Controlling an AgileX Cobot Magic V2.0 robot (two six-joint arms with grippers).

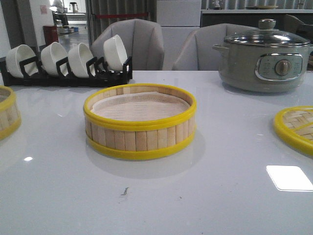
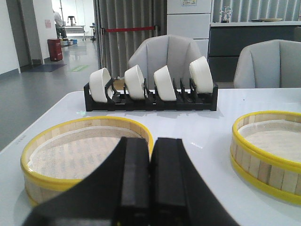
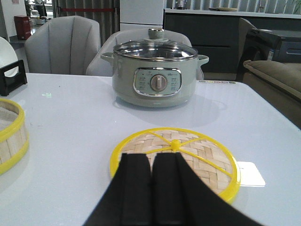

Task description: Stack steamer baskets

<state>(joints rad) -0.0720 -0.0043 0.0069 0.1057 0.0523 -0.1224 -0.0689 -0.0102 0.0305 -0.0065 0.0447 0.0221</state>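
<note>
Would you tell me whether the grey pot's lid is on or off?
On. The glass lid sits level on the grey pot, knob upward, rim closed all around.

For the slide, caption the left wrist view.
Shut left gripper facing two steamer baskets set apart, bowl rack behind.

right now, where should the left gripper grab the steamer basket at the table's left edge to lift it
Take the left steamer basket by its yellow top rim, coming from above with one finger inside and one outside the slatted wall. It sits upright and open, so the thin wall is exposed; the ring looks too wide to span. The left gripper is shut and would need opening first. The near rim section is probably easiest.
</note>
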